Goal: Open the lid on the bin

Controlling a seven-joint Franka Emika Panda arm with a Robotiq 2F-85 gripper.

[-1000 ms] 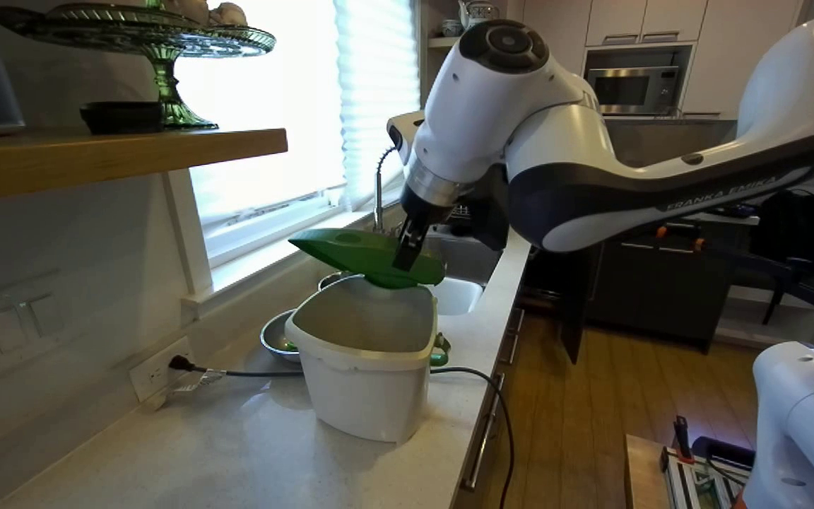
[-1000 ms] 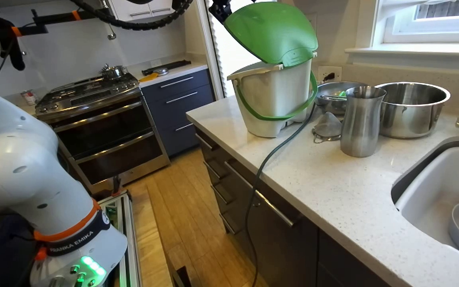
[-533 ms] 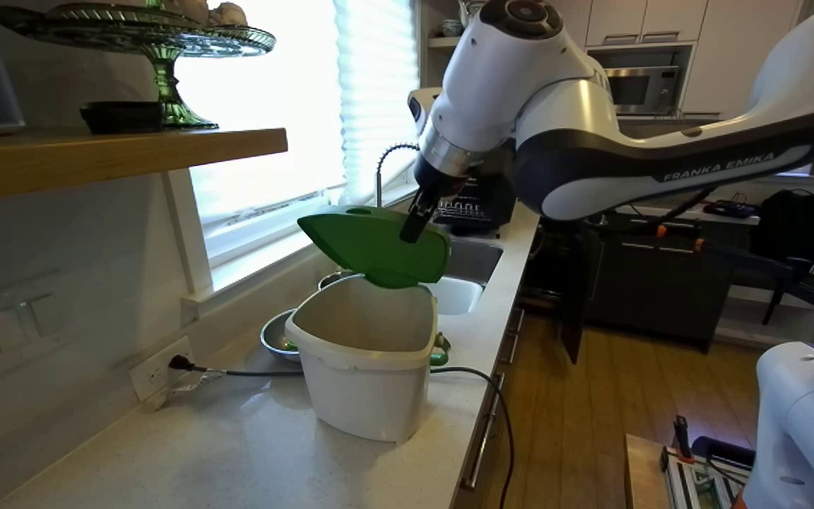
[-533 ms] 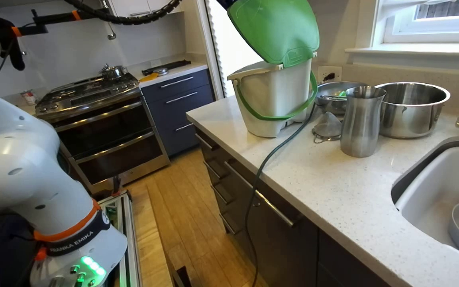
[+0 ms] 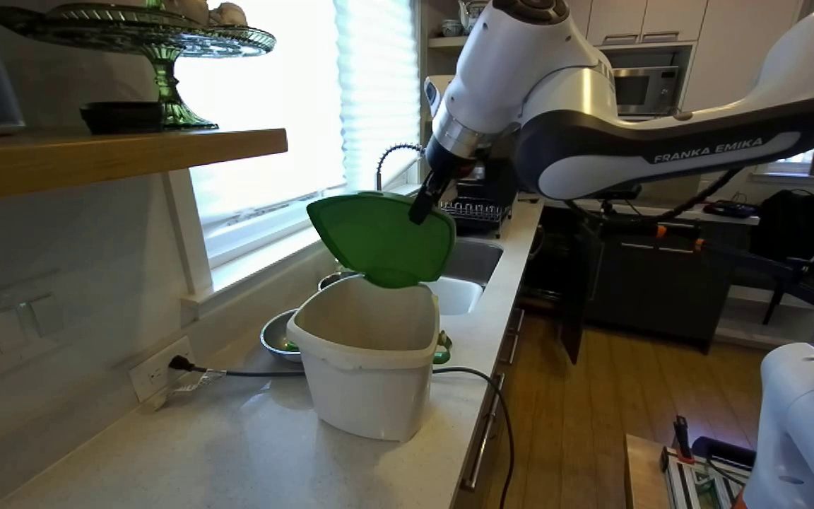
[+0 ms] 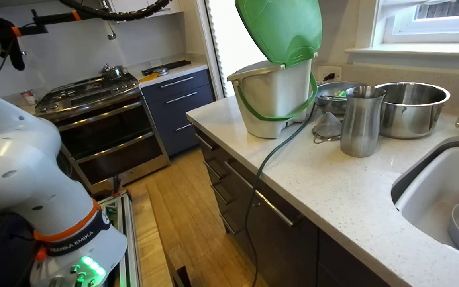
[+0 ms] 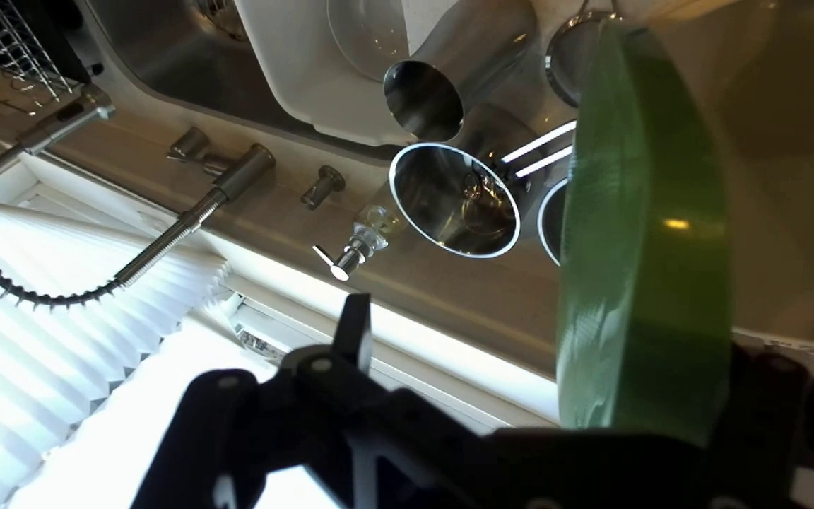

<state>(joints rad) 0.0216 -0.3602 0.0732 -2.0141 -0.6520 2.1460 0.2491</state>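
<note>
White bin (image 5: 372, 396): upright on the bench (image 5: 223, 452), its mouth uncovered; probably light enough to skid under a hard shove.
Green lid (image 5: 382, 237): raised and tilted above the bin's rim, seemingly hinged at one side of it.
Tool (image 5: 421, 208): spread wide, not pinching; the lid stands between its fingers (image 7: 355, 329), one on the underside — whether touching, I cannot tell.
Lid plastic: likely light, stiff, a little slippery.
Best hold: the free edge, highest above the bin's mouth — nudged gently from beneath.
</note>
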